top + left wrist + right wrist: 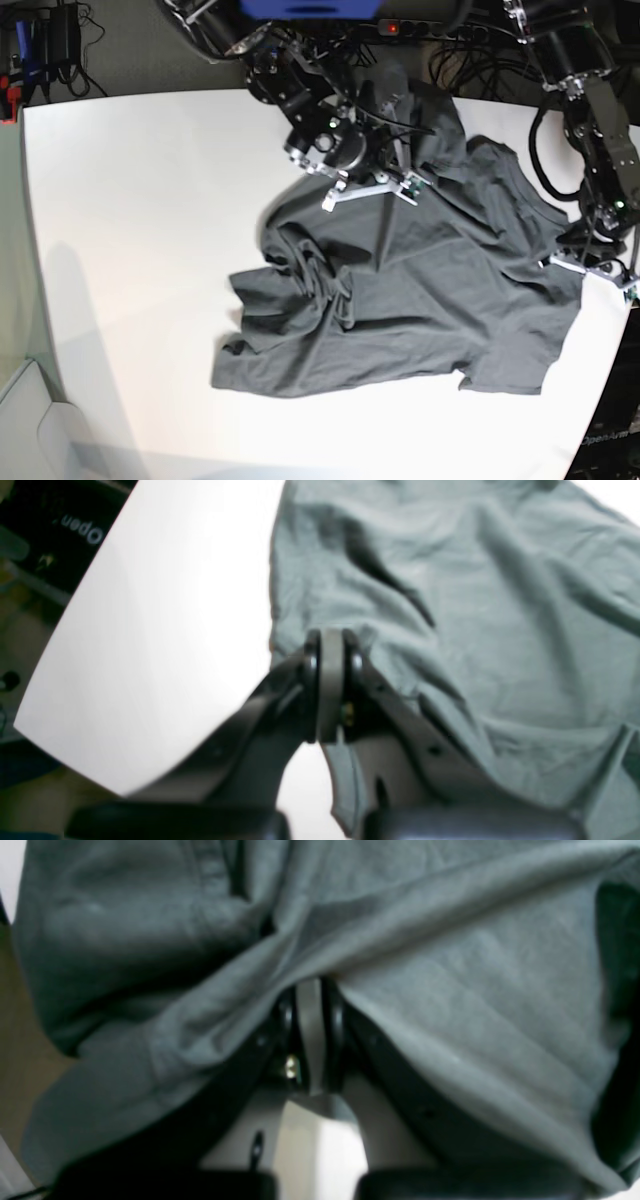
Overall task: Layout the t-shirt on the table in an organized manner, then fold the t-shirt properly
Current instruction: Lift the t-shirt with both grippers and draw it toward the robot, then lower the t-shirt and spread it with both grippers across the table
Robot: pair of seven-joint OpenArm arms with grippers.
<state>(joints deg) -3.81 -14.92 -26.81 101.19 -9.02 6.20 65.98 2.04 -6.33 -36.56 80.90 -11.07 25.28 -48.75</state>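
While most of the dark grey, short-sleeved cotton t-shirt (420, 270) is seen spread in an uneven, rumpled layout on the smooth white matte table (130, 200), parts of its far side and of its edge at the base view's right are hidden by two black and silver arms. Beyond the table edge, well apart from the t-shirt, a black surface printed with pale lettering (65, 530) and a brownish floor (40, 790) are shown in the left wrist view.

By the right gripper (315, 985), a fold of the t-shirt is held between closed fingers, from which ridges are drawn out to both sides. The left gripper (331, 637) is closed at the t-shirt's edge; whether any fabric is pinched there cannot be told.

In the base view, the whole spread is shown, with a bunched heap of folds towards that view's left and a flatter expanse towards its near right. Only in the right wrist view are stitched seams and the gathered fold seen closely. Soft, matte fabric with rounded creases is contrasted with the flat tabletop around the t-shirt.
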